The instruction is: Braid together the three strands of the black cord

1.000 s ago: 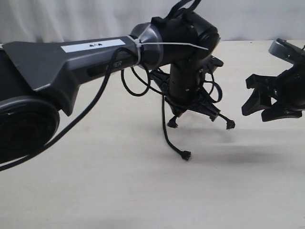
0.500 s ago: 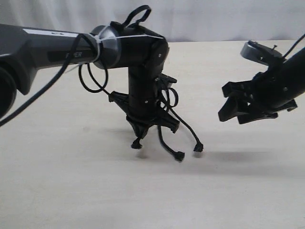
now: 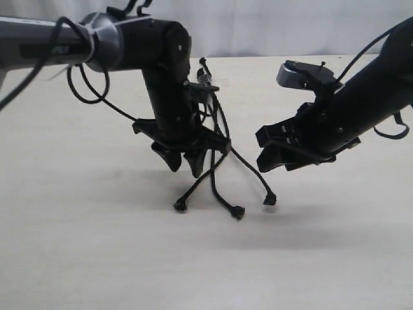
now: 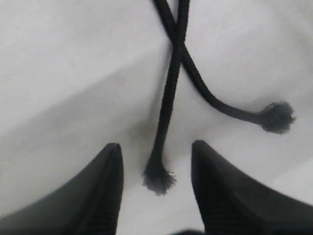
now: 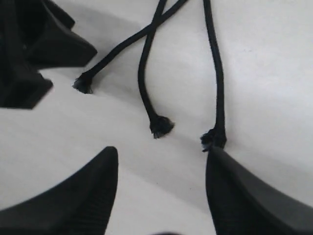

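nearest, the three strands [image 5: 141,73] of the black cord [image 4: 169,95] end on the pale table [image 3: 97,258], their frayed tips spread left to right and two strands crossing higher up. just behind, the left gripper [image 3: 186,169] hangs spread wide over the leftmost tip without touching it, and the right gripper [image 3: 259,154], equally wide and empty, hovers right of the rightmost strand. farther back, the cord rises beside the left arm's wrist.

Pale beige flat tabletop [image 3: 90,258] and whitish cloth-like backdrop [image 3: 258,29].
The tabletop is matte and fills most of the exterior view, with soft grey shadows on it. The backdrop stands behind its far edge and shows faint vertical folds.
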Action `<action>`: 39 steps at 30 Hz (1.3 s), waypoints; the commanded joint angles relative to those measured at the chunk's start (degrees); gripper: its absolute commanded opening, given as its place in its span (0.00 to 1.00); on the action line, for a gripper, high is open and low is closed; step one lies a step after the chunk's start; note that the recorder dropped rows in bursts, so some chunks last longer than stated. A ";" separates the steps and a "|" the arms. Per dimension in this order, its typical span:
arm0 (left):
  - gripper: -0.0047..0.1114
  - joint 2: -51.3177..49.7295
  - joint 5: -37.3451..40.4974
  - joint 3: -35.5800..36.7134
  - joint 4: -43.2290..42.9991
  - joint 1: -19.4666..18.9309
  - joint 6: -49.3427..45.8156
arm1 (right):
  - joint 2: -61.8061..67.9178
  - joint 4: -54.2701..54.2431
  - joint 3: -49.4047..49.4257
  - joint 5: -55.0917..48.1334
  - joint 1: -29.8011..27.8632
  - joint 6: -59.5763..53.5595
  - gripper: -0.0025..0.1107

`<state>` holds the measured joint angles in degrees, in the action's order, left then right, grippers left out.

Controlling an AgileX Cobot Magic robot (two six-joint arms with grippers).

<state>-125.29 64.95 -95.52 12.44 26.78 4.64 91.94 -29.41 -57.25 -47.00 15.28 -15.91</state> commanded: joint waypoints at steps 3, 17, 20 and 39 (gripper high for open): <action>0.42 8.18 0.96 0.45 -2.09 -5.75 -0.55 | 2.07 4.79 -0.75 1.90 8.11 3.78 0.48; 0.42 27.43 -14.96 35.98 16.02 -17.41 -16.56 | 26.32 31.15 -15.24 -2.38 22.17 19.92 0.47; 0.42 27.43 -17.35 38.20 18.29 -17.41 -16.56 | 26.16 30.90 -15.77 -3.05 22.17 20.05 0.06; 0.42 27.43 -17.67 38.20 18.96 -17.41 -16.45 | 25.58 43.33 -18.59 2.60 9.37 18.44 0.06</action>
<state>-98.33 47.98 -57.54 30.42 9.40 -11.59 116.11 17.04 -75.83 -45.35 26.81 3.91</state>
